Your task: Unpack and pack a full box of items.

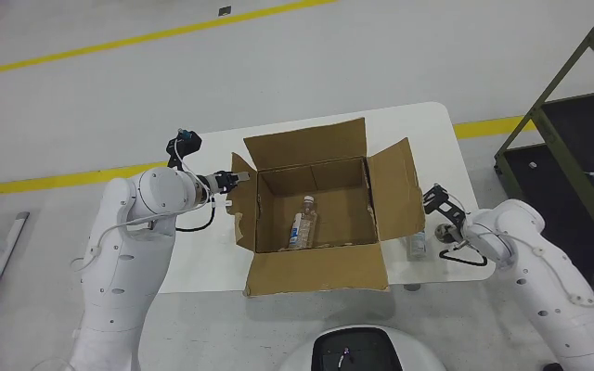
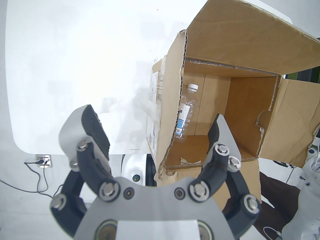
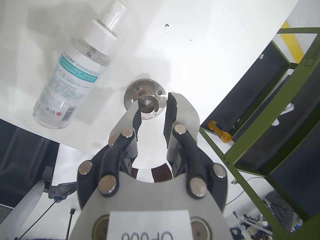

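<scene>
An open cardboard box (image 1: pixel 316 269) stands mid-table with its flaps spread. One clear plastic bottle (image 1: pixel 301 223) with a white cap lies on its floor, also seen as the bottle (image 2: pixel 184 116) past the box wall (image 2: pixel 172 106). My left gripper (image 1: pixel 239 177) is open at the box's left flap, both fingers (image 2: pixel 96 131) outside the wall. My right gripper (image 1: pixel 434 198) is over the table right of the box, and my right gripper (image 3: pixel 153 111) is partly open just above a metal flange (image 3: pixel 152 93) on the tabletop.
A white spray bottle (image 3: pixel 75 73) lies on the table beside the flange, seen from above as the spray bottle (image 1: pixel 418 244) near the front right edge. A green metal rack (image 1: pixel 557 121) stands just off the table's right side. The white table (image 1: pixel 213 158) is bare left of the box.
</scene>
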